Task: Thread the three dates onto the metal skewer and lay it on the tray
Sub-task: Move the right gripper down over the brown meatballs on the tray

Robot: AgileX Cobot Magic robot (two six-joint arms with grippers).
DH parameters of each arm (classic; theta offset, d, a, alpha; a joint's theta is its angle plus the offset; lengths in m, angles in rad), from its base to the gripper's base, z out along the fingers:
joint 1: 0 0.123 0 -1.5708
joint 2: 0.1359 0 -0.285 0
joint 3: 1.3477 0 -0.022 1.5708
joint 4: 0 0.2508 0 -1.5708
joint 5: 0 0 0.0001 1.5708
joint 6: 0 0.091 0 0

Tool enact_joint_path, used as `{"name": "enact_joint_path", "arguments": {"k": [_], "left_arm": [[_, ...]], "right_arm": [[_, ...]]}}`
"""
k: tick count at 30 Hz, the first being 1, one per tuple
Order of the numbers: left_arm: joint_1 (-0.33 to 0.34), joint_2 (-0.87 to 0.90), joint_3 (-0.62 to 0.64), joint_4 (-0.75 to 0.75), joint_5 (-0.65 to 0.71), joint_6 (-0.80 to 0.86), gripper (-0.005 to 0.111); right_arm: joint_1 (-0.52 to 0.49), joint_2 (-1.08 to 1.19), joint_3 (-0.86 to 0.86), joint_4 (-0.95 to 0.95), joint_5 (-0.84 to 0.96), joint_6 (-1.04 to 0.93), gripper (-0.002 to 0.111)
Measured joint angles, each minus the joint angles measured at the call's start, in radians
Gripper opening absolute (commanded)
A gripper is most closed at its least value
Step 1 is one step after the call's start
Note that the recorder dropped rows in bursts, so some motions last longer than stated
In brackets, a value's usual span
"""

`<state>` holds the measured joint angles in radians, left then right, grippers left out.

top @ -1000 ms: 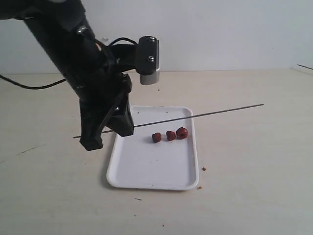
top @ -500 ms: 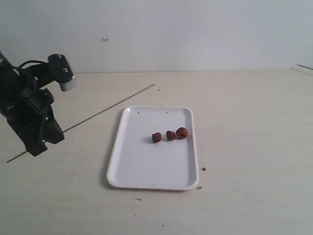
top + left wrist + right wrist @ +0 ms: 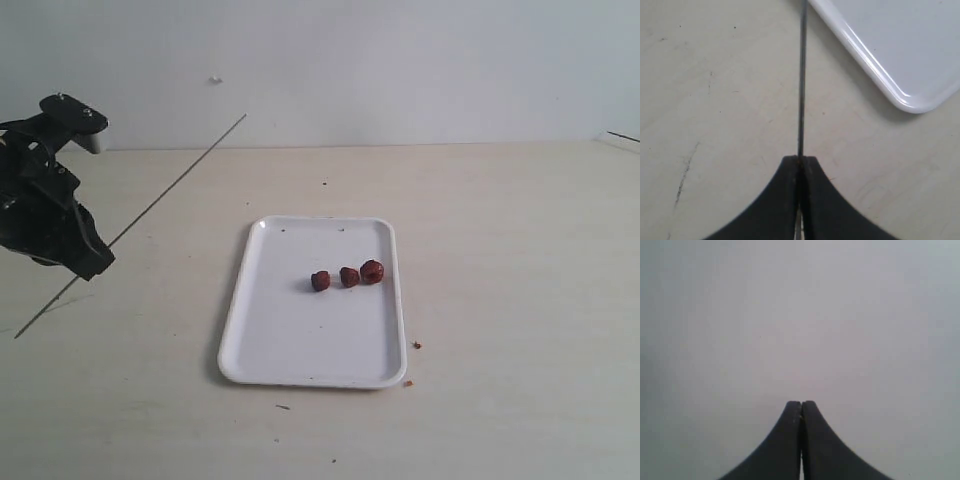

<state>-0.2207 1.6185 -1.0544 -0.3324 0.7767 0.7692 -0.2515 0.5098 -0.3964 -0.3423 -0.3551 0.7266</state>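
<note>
Three dark red dates (image 3: pixel 346 275) lie in a row on the white tray (image 3: pixel 290 350) at the table's middle. At the far left my left gripper (image 3: pixel 92 262) is shut on the thin metal skewer (image 3: pixel 175 185), which slants up and to the right above the table, away from the tray. In the left wrist view the skewer (image 3: pixel 801 75) runs straight out from the closed fingertips (image 3: pixel 800 161), past a corner of the tray (image 3: pixel 910 102). My right gripper (image 3: pixel 801 404) is shut on nothing and faces a plain pale surface; it does not show in the exterior view.
A few brown crumbs (image 3: pixel 416 345) lie on the pale wooden table (image 3: pixel 520 300) beside the tray's right edge and near its front. A white wall stands behind the table.
My left arm has swung away from above the tray to the far left with the skewer, which has turned from nearly level across the tray to a steep slant. The dates have not moved.
</note>
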Motion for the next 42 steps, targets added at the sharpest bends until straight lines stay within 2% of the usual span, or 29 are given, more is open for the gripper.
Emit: {"name": "enact_joint_path", "arguments": {"k": [5, 7, 10, 12, 15, 18, 23, 24, 26, 29, 34, 42], "left_arm": [[0.0, 0.0, 0.0, 0.0, 0.0, -0.029, 0.0], [0.0, 0.0, 0.0, -0.002, 0.0, -0.033, 0.0], [0.0, 0.0, 0.0, -0.002, 0.0, -0.037, 0.0], [0.0, 0.0, 0.0, -0.002, 0.0, -0.037, 0.0], [0.0, 0.0, 0.0, -0.002, 0.0, -0.037, 0.0], [0.0, 0.0, 0.0, 0.0, 0.0, -0.037, 0.0], [0.0, 0.0, 0.0, 0.028, 0.064, -0.051, 0.0], [0.0, 0.0, 0.0, 0.038, 0.085, -0.072, 0.0], [0.0, 0.0, 0.0, 0.067, 0.101, -0.137, 0.0], [0.0, 0.0, 0.0, 0.112, 0.06, -0.254, 0.0], [0.0, 0.0, 0.0, 0.133, -0.014, -0.325, 0.0], [0.0, 0.0, 0.0, 0.14, -0.02, -0.298, 0.0]], "right_arm": [[0.0, 0.371, -0.287, -0.176, 0.106, 0.017, 0.0], [0.018, 0.529, -0.379, -0.344, 0.17, 0.028, 0.0], [0.071, 0.741, -0.489, -0.582, 0.375, 0.017, 0.0], [0.105, 0.847, -0.541, -0.65, 0.537, -0.052, 0.0], [0.161, 0.978, -0.621, -0.663, 0.727, -0.299, 0.0], [0.246, 1.075, -0.697, -0.477, 0.84, -0.698, 0.0], [0.396, 1.176, -0.837, 0.2, 1.093, -1.667, 0.0], [0.415, 1.195, -0.861, 0.304, 1.149, -1.823, 0.0], [0.454, 1.248, -0.933, 0.496, 1.253, -1.999, 0.0], [0.494, 1.329, -1.043, 0.61, 1.323, -2.073, 0.0], [0.546, 1.474, -1.209, 0.634, 1.403, -2.063, 0.004], [0.641, 1.692, -1.383, 0.6, 1.432, -2.046, 0.037]]}}
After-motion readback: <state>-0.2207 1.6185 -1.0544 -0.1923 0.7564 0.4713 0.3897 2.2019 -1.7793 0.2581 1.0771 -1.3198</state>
